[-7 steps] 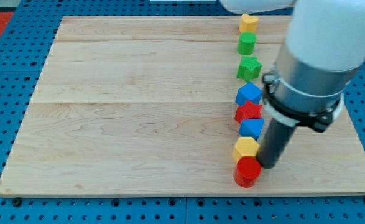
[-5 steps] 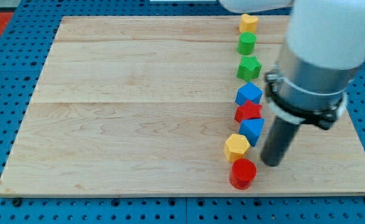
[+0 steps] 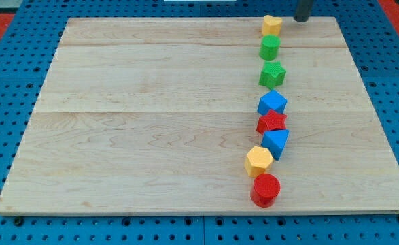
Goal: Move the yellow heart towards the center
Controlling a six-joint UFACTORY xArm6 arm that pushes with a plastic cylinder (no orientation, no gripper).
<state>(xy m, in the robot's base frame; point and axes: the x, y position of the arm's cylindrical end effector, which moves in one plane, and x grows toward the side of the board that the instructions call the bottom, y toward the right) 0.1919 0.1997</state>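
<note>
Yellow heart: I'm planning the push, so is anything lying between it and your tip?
Nothing: in the camera view my tip sits just to the view's right of the yellow heart, with only bare board between them.

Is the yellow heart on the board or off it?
On the board: the yellow heart sits at its top edge, above the green blocks, well right of centre. My tip is just to its right, not touching.

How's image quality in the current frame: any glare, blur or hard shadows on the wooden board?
Camera view: lighting even and soft; the pale wooden board shows no glare. Blocks are sharp, such as the yellow heart-shaped block and red cylinder block, with only small soft shadows. My tip, at the view's top just right of the yellow heart, looks slightly blurred. Board edges show perspective taper only.
</note>
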